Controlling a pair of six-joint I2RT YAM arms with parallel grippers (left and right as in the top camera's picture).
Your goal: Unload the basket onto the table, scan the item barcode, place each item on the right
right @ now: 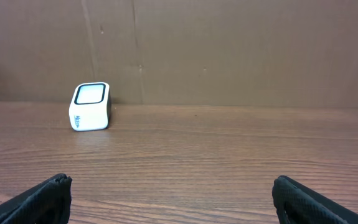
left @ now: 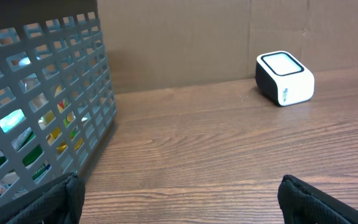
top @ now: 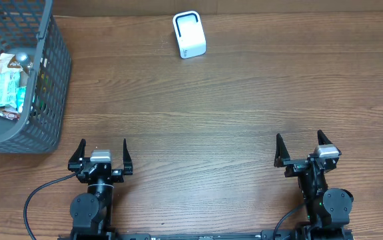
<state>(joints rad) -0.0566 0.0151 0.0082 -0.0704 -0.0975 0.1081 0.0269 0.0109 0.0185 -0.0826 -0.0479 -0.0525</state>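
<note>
A white barcode scanner [top: 189, 35] with a black-framed window stands at the back middle of the table; it also shows in the left wrist view [left: 284, 78] and the right wrist view [right: 91, 106]. Packaged items [top: 8, 83] lie in the grey basket [top: 52, 100] at the far left. My left gripper [top: 102, 151] hovers near the front edge, open and holding nothing [left: 179, 193]. My right gripper [top: 304, 145] hovers at the front right, open too, with bare wood between its fingers [right: 172, 193]. Both are far from the scanner.
The grey mesh basket [left: 42, 106] fills the left of the left wrist view, wrappers visible through its wall. A brown cardboard wall [right: 228, 50] backs the table. Black cables [top: 34, 200] run from the arm bases at the front edge.
</note>
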